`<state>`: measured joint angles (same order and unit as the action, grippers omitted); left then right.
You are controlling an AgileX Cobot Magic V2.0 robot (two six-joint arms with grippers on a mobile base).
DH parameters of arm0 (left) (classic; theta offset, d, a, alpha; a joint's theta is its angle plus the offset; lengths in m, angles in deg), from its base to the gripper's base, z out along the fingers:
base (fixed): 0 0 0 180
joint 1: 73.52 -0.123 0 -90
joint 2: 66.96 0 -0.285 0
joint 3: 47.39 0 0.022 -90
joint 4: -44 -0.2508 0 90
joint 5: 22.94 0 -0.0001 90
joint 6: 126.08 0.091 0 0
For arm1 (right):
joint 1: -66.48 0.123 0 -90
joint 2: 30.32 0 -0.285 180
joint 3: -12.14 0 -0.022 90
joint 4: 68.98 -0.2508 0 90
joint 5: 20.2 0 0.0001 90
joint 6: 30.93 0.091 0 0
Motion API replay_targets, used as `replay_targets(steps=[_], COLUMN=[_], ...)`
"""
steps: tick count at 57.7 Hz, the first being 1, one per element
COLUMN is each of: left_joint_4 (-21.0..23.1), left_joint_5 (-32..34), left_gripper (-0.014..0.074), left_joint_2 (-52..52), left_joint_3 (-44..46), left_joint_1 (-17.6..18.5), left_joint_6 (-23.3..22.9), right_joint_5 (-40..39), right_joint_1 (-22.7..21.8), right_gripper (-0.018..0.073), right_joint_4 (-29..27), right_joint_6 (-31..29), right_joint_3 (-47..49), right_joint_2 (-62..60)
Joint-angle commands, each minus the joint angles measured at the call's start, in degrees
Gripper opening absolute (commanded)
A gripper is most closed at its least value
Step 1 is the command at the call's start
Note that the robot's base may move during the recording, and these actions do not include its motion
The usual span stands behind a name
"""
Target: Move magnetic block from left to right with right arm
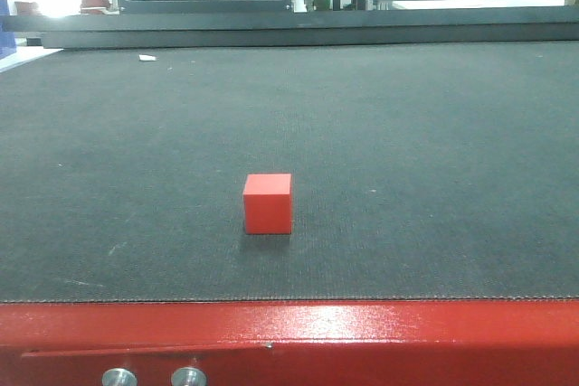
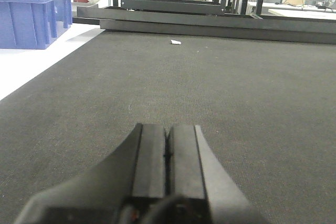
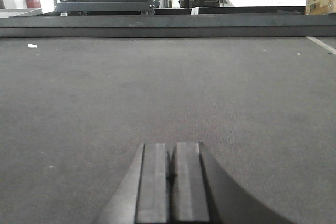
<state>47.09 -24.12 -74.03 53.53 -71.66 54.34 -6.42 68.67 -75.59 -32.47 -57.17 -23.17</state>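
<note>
Right, my left gripper (image 2: 167, 150) and my right gripper (image 3: 171, 174) both sit closed on nothing, low over the dark bench (image 1: 407, 133), while the red magnetic block (image 1: 268, 203) stands alone near its front edge, untouched.

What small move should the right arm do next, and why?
Probably swing the right gripper toward the red magnetic block until the wrist camera sees it. The jaws are shut on nothing. The block stands alone on the dark mat and does not appear in the right wrist view.
</note>
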Motion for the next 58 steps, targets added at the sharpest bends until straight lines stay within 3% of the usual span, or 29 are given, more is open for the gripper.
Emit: replay_targets(steps=[1, 13, 34, 47, 58], left_joint_4=[0.1, 0.1, 0.1, 0.1, 0.1], left_joint_5=[4.8, 4.8, 4.8, 4.8, 4.8], left_gripper=[-0.0126, -0.0126, -0.0126, -0.0126, -0.0126], left_joint_2=[0.7, 0.7, 0.7, 0.7, 0.7], left_joint_3=[-0.5, -0.5, -0.5, -0.5, -0.5], left_joint_1=[0.0, 0.0, 0.0, 0.0, 0.0], left_joint_6=[-0.4, -0.4, -0.4, -0.4, -0.4], right_joint_5=[-0.9, 7.8, 14.1, 18.3, 20.3], right_joint_1=[-0.4, -0.1, -0.1, 0.3, 5.7], right_gripper=[0.0057, 0.0057, 0.0057, 0.0057, 0.0057], right_joint_4=[-0.3, -0.2, 3.5, 12.4, 17.3], right_joint_6=[-0.4, -0.4, 1.0, 14.3, 24.1], right_joint_3=[4.4, 10.4, 18.0, 21.9, 26.2], right_joint_2=[1.0, 8.8, 30.9, 42.3, 49.9])
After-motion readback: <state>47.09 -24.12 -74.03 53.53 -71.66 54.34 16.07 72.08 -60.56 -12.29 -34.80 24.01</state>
